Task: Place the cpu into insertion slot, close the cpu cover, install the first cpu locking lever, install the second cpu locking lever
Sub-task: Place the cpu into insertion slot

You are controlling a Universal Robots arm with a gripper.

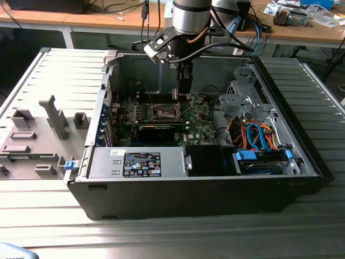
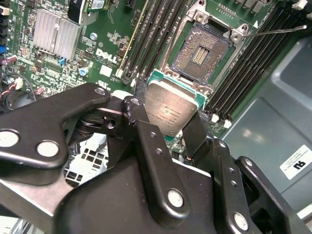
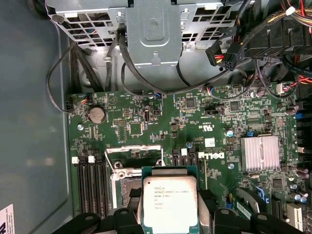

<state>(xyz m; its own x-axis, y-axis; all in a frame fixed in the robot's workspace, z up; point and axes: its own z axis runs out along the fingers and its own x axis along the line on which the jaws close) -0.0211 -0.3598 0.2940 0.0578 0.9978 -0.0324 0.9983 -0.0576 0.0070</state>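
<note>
Grey-beige cpu (image 2: 171,111) clamped in my pincer (image 1: 182,91) — held over the green board (image 3: 161,122), near the open insertion slot (image 2: 202,51), unseated.

In the first wrist view, insertion slot (image 3: 125,187) largely behind the cpu (image 3: 169,202)

A silver-grey cylindrical arm segment (image 1: 191,16) sits top centre in the exterior view, thin black cables (image 1: 207,46) looping below it. The matte black gripper (image 2: 165,122) has broad angular links (image 2: 151,161) joined by silvery round pins (image 2: 176,197).
</note>
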